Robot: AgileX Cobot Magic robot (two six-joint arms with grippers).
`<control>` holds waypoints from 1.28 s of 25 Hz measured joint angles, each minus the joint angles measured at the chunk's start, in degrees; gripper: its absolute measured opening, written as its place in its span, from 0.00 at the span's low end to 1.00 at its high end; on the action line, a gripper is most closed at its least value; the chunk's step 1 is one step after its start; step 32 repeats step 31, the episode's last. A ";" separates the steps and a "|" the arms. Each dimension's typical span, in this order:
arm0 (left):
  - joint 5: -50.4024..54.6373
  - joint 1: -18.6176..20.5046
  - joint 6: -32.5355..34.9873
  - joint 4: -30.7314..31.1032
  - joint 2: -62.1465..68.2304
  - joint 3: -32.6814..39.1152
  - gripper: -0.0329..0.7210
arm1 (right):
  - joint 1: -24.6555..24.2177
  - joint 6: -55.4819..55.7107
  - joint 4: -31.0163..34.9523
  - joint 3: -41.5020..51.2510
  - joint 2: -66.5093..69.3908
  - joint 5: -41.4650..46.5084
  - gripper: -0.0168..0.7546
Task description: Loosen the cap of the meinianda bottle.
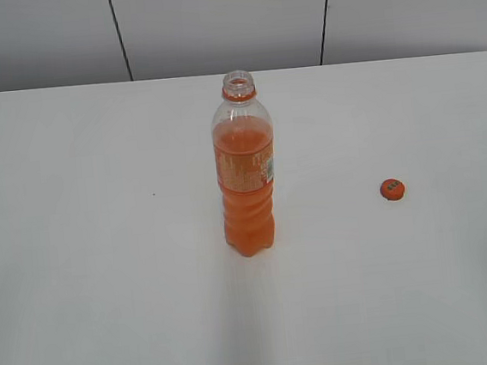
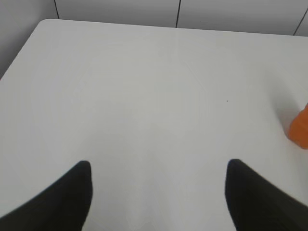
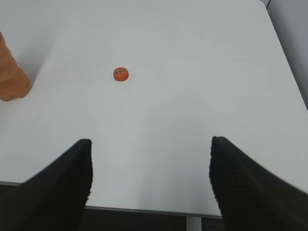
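The meinianda bottle (image 1: 244,174) stands upright in the middle of the white table, with an open mouth and an orange neck ring. Its base shows at the right edge of the left wrist view (image 2: 300,129) and at the left edge of the right wrist view (image 3: 10,77). The cap (image 1: 392,189) lies flat on the table to the bottle's right, well apart from it; it also shows in the right wrist view (image 3: 121,73). My left gripper (image 2: 158,166) is open and empty. My right gripper (image 3: 150,143) is open and empty, near the table's front edge. Neither gripper shows in the exterior view.
The white table (image 1: 95,248) meets a grey panelled wall (image 1: 211,22) at the back. The table's front edge (image 3: 144,211) and right edge show in the right wrist view. A tiny dark speck (image 1: 152,194) lies left of the bottle.
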 joint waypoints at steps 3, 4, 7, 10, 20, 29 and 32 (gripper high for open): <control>0.00 0.00 0.00 -0.04 0.00 0.00 0.73 | 0.00 0.00 -0.04 0.00 0.00 0.00 0.76; 0.00 0.00 0.00 0.03 0.00 0.00 0.73 | 0.00 0.00 -0.16 0.00 0.00 0.00 0.76; 0.00 0.00 0.00 0.08 0.00 0.00 0.73 | 0.00 0.00 -0.22 0.00 0.00 0.00 0.76; 0.00 0.00 0.00 0.02 0.00 0.00 0.73 | 0.00 0.06 -0.22 0.00 0.00 0.00 0.76; 0.00 0.00 0.00 -0.08 0.00 0.00 0.73 | 0.00 0.10 -0.28 0.00 0.00 0.00 0.76; 0.00 0.00 0.00 0.25 0.00 0.00 0.73 | 0.00 0.23 -0.28 0.00 0.00 0.00 0.76; 0.00 0.00 0.00 0.25 0.00 0.00 0.73 | 0.00 0.23 -0.28 0.00 0.00 0.00 0.76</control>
